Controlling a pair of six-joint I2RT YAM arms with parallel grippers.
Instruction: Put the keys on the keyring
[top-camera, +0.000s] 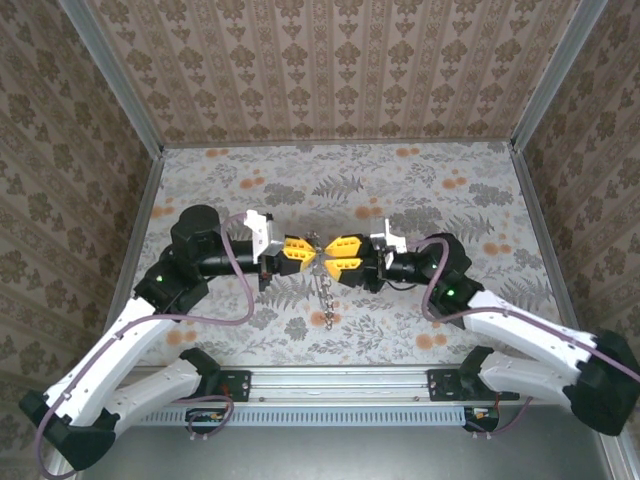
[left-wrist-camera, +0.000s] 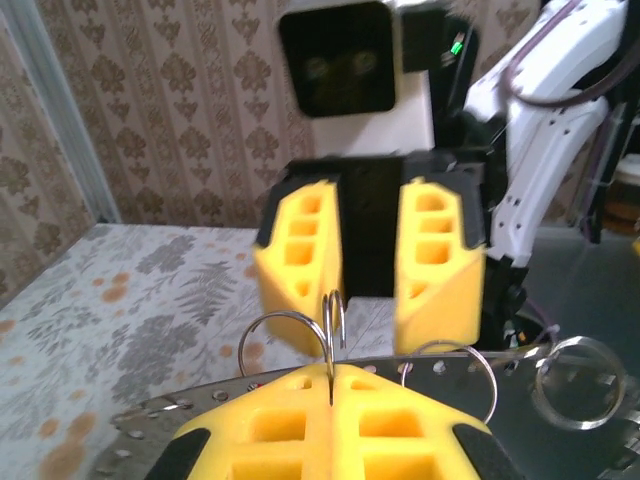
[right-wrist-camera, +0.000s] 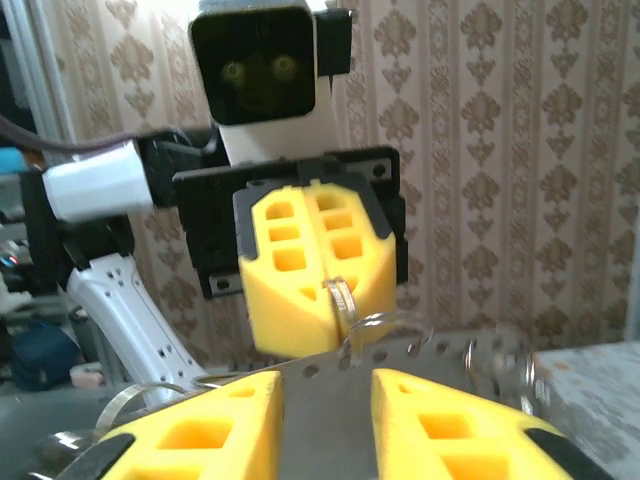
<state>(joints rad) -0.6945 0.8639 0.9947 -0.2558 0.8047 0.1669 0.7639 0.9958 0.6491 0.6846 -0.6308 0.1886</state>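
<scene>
My left gripper (top-camera: 310, 253) and right gripper (top-camera: 329, 256) meet tip to tip above mid table. The left gripper (left-wrist-camera: 331, 368) is shut on the keyring (left-wrist-camera: 334, 322), a thin double-wound metal ring standing edge-up between its yellow pads. In the right wrist view the same keyring (right-wrist-camera: 341, 301) sticks out of the closed left pads. My right gripper (right-wrist-camera: 327, 386) stands open just in front of it, with nothing between its fingers. A short chain (top-camera: 325, 297) hangs down from the meeting point. The keys are out of view.
A perforated grey metal strip (left-wrist-camera: 452, 366) runs across below the ring, with further wire rings (left-wrist-camera: 283, 333) on it. Patterned walls enclose the flowered table (top-camera: 450, 190) on three sides. Purple cables loop along both arms.
</scene>
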